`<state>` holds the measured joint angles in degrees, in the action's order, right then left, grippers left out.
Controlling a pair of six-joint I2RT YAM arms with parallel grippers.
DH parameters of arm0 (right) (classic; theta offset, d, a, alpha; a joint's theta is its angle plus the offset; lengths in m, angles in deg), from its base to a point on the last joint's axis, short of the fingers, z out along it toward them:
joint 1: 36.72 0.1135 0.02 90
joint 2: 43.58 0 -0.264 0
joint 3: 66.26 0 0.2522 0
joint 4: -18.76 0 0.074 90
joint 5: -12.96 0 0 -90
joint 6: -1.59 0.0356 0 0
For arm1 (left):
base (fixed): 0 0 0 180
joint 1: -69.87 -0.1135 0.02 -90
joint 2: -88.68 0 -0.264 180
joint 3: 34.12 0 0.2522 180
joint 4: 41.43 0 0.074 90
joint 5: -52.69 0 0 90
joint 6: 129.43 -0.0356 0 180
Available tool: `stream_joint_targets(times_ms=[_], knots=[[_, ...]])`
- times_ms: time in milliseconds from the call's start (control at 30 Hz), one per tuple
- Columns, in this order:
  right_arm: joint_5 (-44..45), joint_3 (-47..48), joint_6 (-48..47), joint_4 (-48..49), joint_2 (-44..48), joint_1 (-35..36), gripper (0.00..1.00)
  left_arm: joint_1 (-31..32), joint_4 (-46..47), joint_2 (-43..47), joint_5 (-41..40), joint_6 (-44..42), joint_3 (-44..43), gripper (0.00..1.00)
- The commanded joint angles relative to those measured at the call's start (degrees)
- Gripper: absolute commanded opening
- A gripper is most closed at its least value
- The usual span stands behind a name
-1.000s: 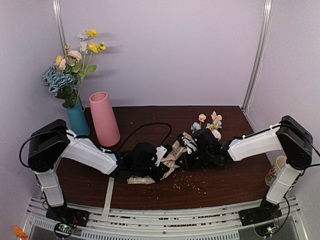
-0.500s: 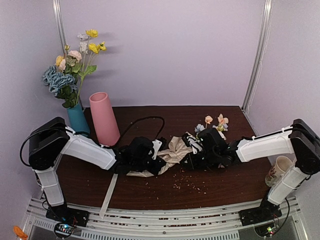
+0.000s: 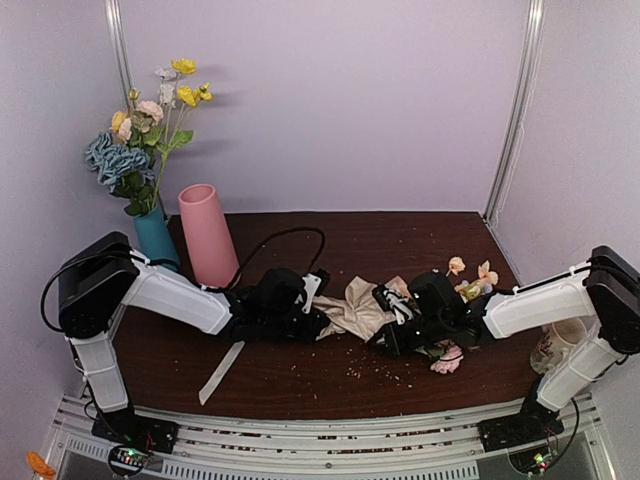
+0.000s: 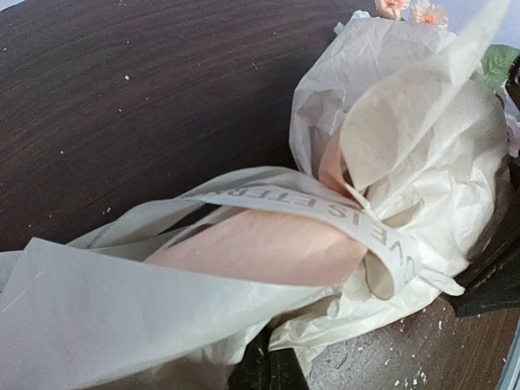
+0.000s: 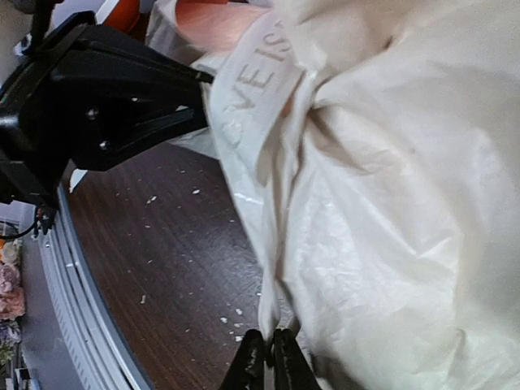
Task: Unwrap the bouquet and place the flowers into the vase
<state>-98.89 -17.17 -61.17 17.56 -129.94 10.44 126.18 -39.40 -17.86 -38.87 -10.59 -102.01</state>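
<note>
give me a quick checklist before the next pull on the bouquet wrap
1. left gripper shut on the crinkled peach-beige paper wrap: ok
2. right gripper pinching the wrap's edge: ok
3. cream printed ribbon off the wrap: not ok, it loops around it
4. pastel flowers free of the wrap: cannot tell, stems hidden
5. tall pink vase upright, mouth unobstructed: ok

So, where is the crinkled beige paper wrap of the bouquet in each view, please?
Top external: the crinkled beige paper wrap is near the middle, slightly right of and below centre.
Left wrist: it fills the right half and the bottom.
Right wrist: it fills the right side, top to bottom.
Shared landmark: the dark brown wooden table with pale crumbs, seen in all three views.
</note>
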Motion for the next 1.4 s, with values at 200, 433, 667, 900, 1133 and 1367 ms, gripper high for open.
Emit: stream_joint_targets(times_ms=[200, 433, 667, 900, 1133, 1367], knots=[[-3.7, 3.5, -0.2, -1.5, 2.6, 0.2, 0.53, -1.1, 3.6, -1.1, 4.4, -3.3, -0.6, 0.00], [2.6, 7.2, -1.3, -3.2, 1.5, 0.1, 0.57, -0.6, 3.9, -0.9, 4.5, -3.6, -0.4, 0.00], [4.7, 9.6, 0.6, -0.9, -4.8, 0.1, 0.51, -0.5, 3.7, -0.9, 4.8, -3.6, -0.6, 0.00], [1.5, 10.5, 2.2, 3.0, -9.4, 0.1, 0.38, -0.5, 3.4, -0.7, 4.7, -3.6, -0.7, 0.00], [1.3, 11.1, 2.3, 4.4, -11.8, 0.2, 0.18, -0.5, 3.8, -0.8, 5.0, -3.7, -0.9, 0.00], [1.2, 10.5, 1.1, 2.6, -11.0, 0.2, 0.00, -0.5, 3.4, -0.7, 2.4, -2.5, -0.8, 0.00]])
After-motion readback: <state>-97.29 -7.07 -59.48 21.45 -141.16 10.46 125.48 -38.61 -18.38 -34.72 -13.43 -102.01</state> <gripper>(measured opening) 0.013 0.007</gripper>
